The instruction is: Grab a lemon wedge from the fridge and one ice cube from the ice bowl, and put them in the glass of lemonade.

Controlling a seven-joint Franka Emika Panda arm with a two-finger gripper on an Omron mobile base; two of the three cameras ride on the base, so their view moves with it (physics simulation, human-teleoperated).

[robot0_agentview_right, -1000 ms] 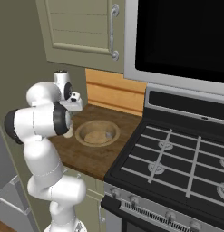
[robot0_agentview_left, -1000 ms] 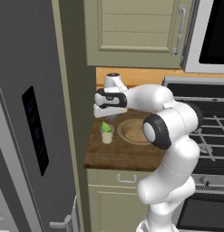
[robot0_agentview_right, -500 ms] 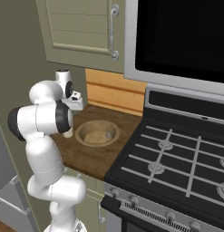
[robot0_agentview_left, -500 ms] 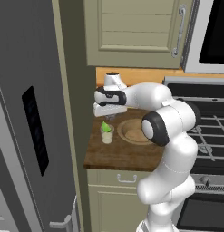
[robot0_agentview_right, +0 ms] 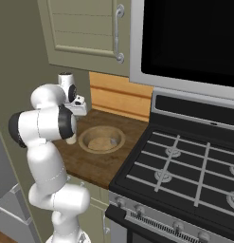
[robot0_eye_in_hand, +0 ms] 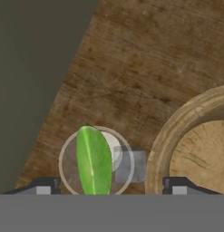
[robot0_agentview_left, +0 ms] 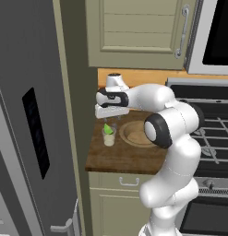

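Left base view: the gripper (robot0_agentview_left: 111, 119) is held directly above the glass (robot0_agentview_left: 109, 136), lemon wedge (robot0_agentview_left: 107, 128) poking from its rim.

Right base view: the bowl (robot0_agentview_right: 101, 139) sits on the counter (robot0_agentview_right: 106, 164).

Hand view: jaws are spread wide, nothing gripped; the wedge rests in the glass, apparently released there.

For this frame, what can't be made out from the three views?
- Glass of lemonade, right base view: hidden behind the arm.
- Ice in the ice bowl: too small and blurred to count in either base view; in the hand view the bowl is cut by the right edge.
- Lemon wedge: its lower end is cut off at the bottom of the hand view.
- Pincer: just the fingertips show there.
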